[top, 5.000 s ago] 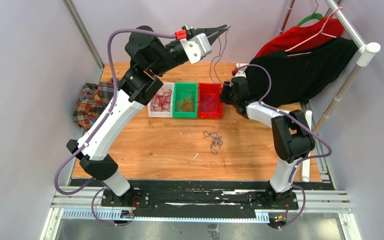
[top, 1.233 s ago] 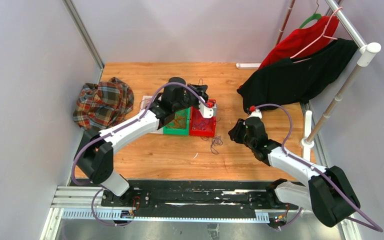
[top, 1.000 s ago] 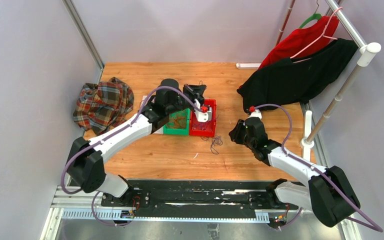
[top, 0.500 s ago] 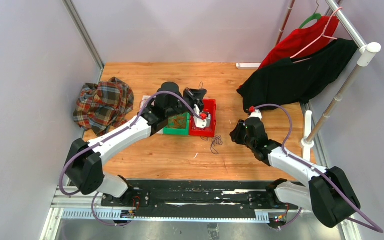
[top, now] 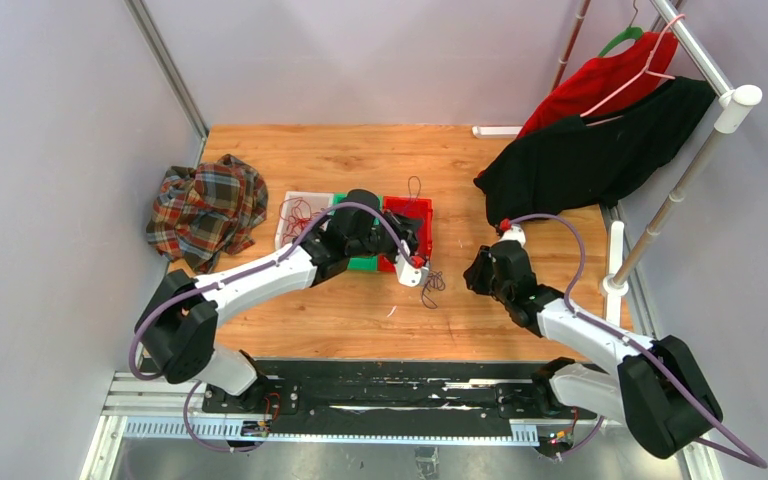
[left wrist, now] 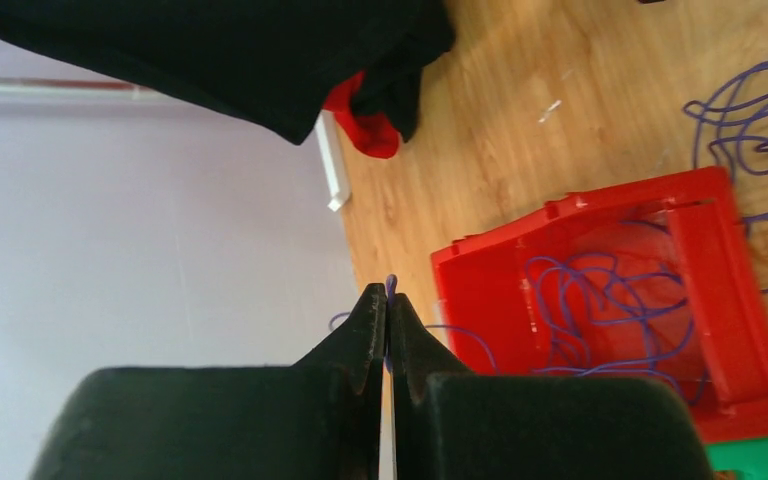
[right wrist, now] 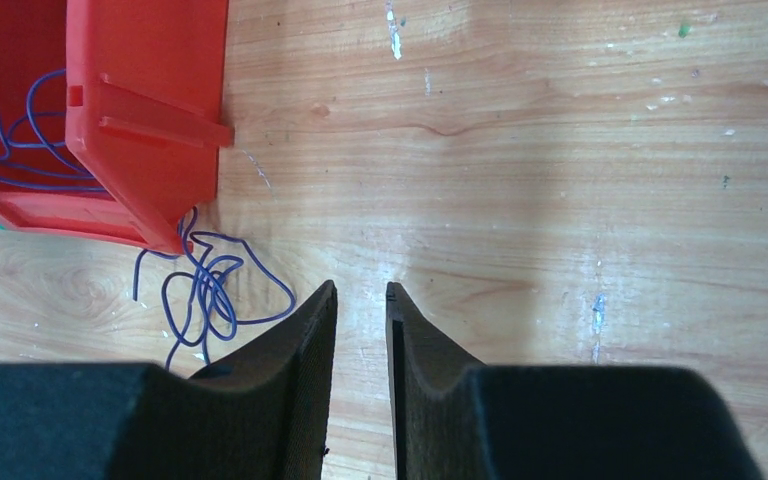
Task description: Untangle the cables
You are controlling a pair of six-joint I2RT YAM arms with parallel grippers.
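Note:
My left gripper (top: 405,232) hangs over the red bin (top: 408,201) and is shut on a thin purple cable, whose end sticks out past the fingertips (left wrist: 391,284). More purple cables (left wrist: 600,300) lie coiled in the red bin (left wrist: 580,215). A small purple tangle (top: 430,283) lies on the wood just in front of that bin; it also shows in the right wrist view (right wrist: 205,285). My right gripper (right wrist: 361,290) is slightly open and empty, low over bare wood to the right of the tangle (top: 475,275).
A green bin (top: 362,264) and a white bin (top: 288,232) holding red cables (top: 298,208) stand left of the red bin, partly under my left arm. A plaid cloth (top: 205,205) lies far left. Black and red garments (top: 600,140) hang on a rack at the right.
My left gripper came down from high with the purple cable to the red bin. My right arm drew back from the red bin to beside the tangle.

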